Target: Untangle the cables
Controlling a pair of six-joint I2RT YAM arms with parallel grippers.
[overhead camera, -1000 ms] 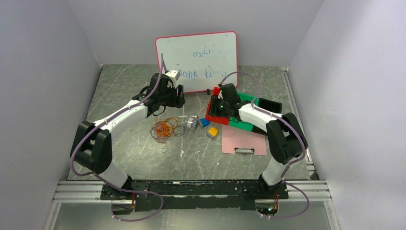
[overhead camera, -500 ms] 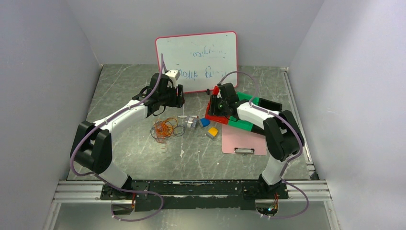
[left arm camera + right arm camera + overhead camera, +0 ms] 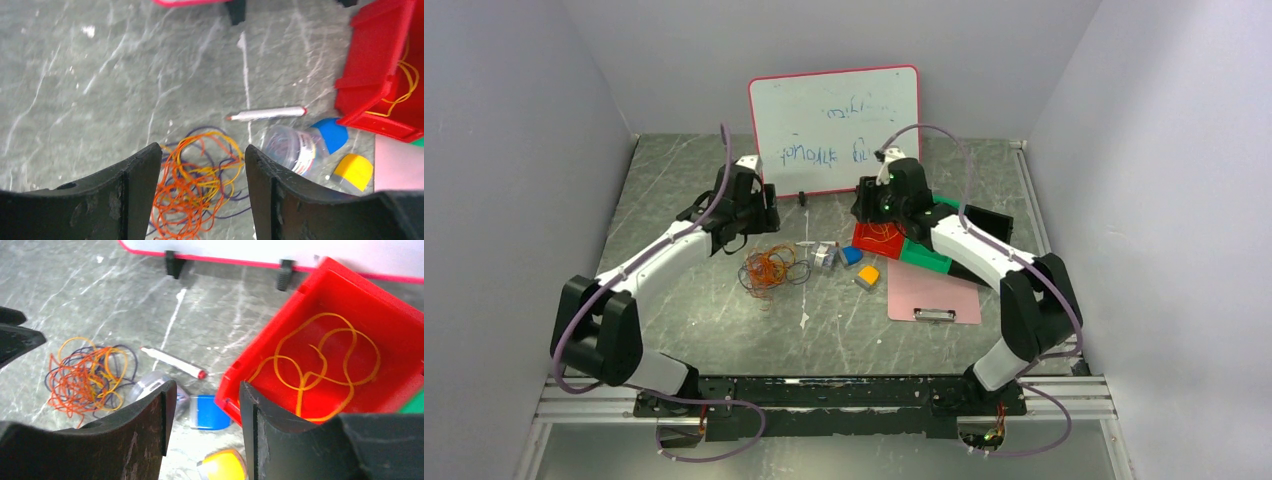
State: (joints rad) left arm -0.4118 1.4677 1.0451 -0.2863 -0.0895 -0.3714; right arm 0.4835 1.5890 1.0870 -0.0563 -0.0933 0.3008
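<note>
From above, a grey, white-veined table (image 3: pixel 684 180) sits boxed in by plain pale walls (image 3: pixel 514 110). A red-framed whiteboard (image 3: pixel 834 125) with faint blue scrawl stands at the top centre. The cables (image 3: pixel 769 268) lie on the bare surface left of centre, a loose orange tangle with yellow and dark strands. The left gripper (image 3: pixel 767 214) hangs just above them in the frame and the right gripper (image 3: pixel 871 206) is over the upper edge of a red bin (image 3: pixel 864 240). A pink clipboard (image 3: pixel 934 290) lies lower right of the bin.

The left wrist view shows that gripper spread wide and empty. The tangle lies on the table between and below the two fingers (image 3: pixel 135 195). A marker (image 3: pixel 267 113) is right of centre, with a clear bottle (image 3: pixel 295 147) under it and a yellow cube (image 3: pixel 354 171) further right.

In the right wrist view the jaws are also apart and hold nothing. A single yellow cable (image 3: pixel 320 365) curls inside the bin at the upper right, well apart from the tangle at the left edge.
</note>
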